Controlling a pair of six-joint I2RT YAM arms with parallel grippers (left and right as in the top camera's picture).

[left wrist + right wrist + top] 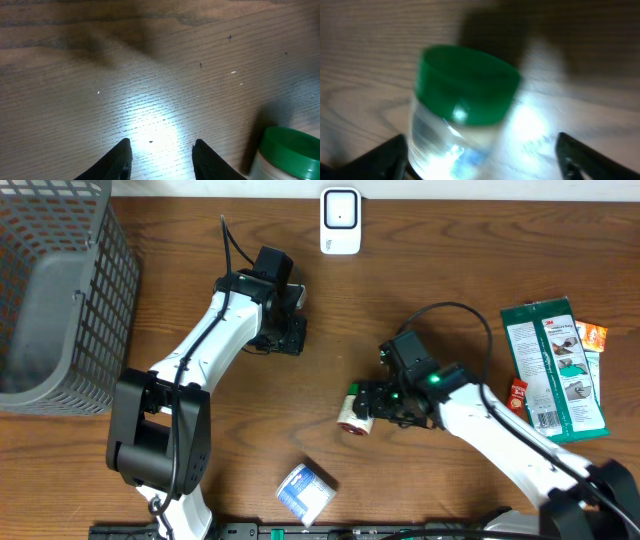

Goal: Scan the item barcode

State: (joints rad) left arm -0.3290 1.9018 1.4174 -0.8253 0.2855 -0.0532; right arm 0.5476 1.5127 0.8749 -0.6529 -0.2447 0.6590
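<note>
Right tool point(482, 145) stands wide, jaws flanking the green-capped jar point(465, 85) without gripping it. Left tool point(162, 152) is part open and empty. The jar sits mid-counter, well apart from the scanner point(340, 220) at the far edge. Judged step: securing the jar, then presenting its barcode. Wood-grain counter point(420, 260); plastic basket point(60, 290) far left.

Jar point(354, 412) lies central, basket point(108, 275) left, packets point(552, 365) right, scanner point(340, 221) behind
</note>
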